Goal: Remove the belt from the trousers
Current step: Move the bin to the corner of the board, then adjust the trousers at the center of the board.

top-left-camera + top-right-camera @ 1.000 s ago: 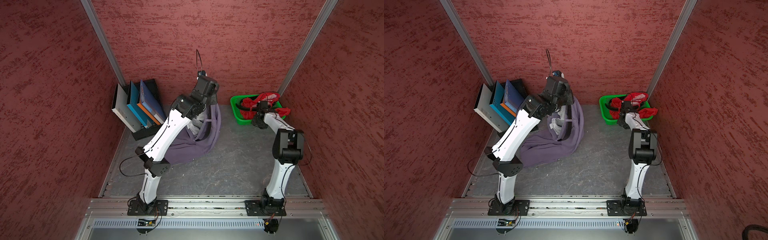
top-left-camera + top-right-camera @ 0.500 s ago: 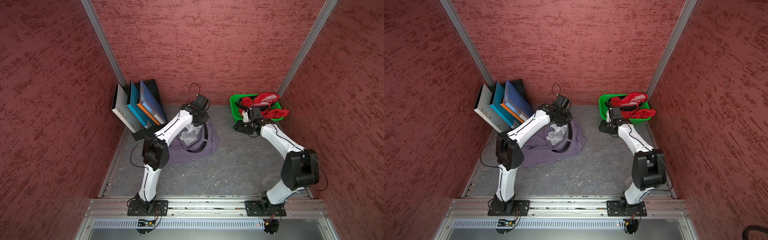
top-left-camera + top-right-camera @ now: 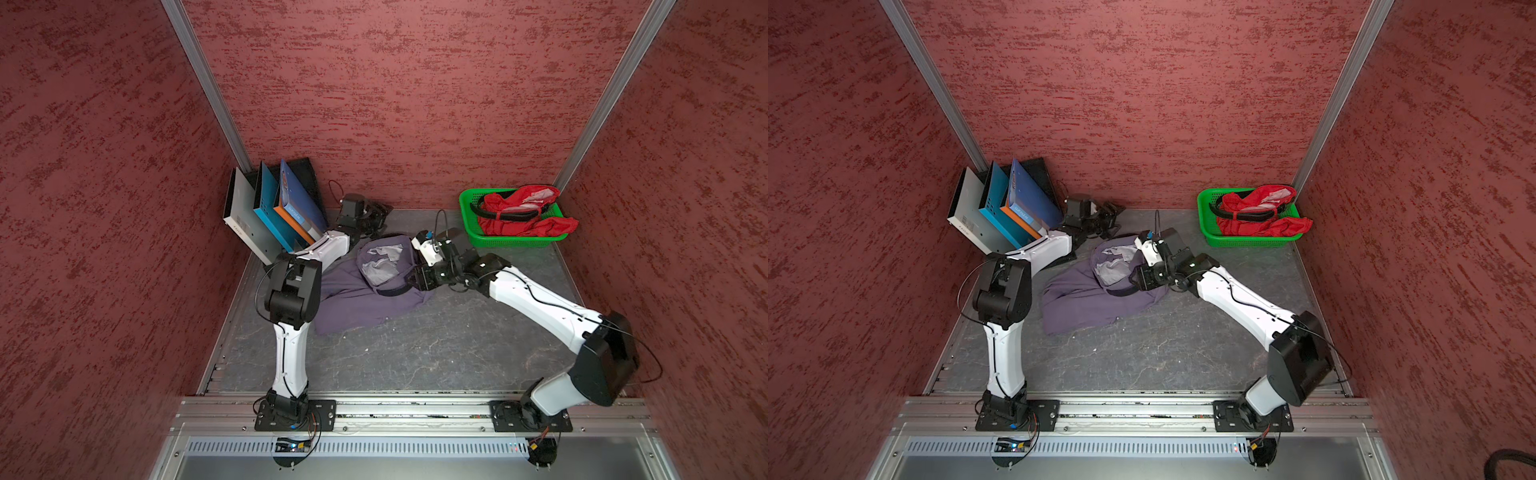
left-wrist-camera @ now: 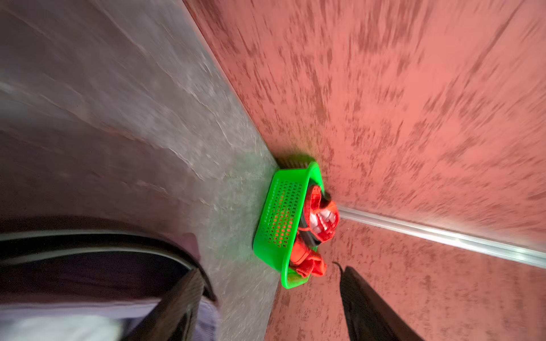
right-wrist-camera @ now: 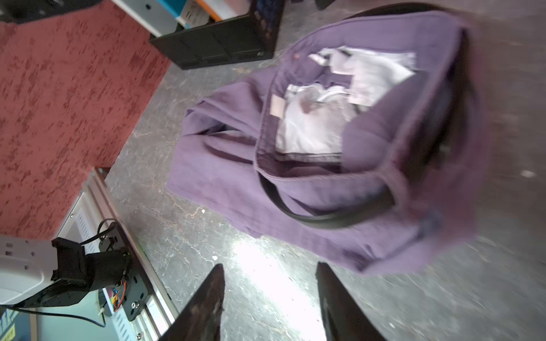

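Both arms wear white shells (image 3: 536, 301) and black joint housings (image 3: 291, 291); thin black cables (image 3: 658, 359) loop behind dark wedge-shaped fingers (image 5: 206, 304); screwed black base plates (image 3: 295, 415).

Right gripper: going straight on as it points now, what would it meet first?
The right gripper would probably meet the trousers near the loop of the belt; only bare table lies between. Depth is unclear.
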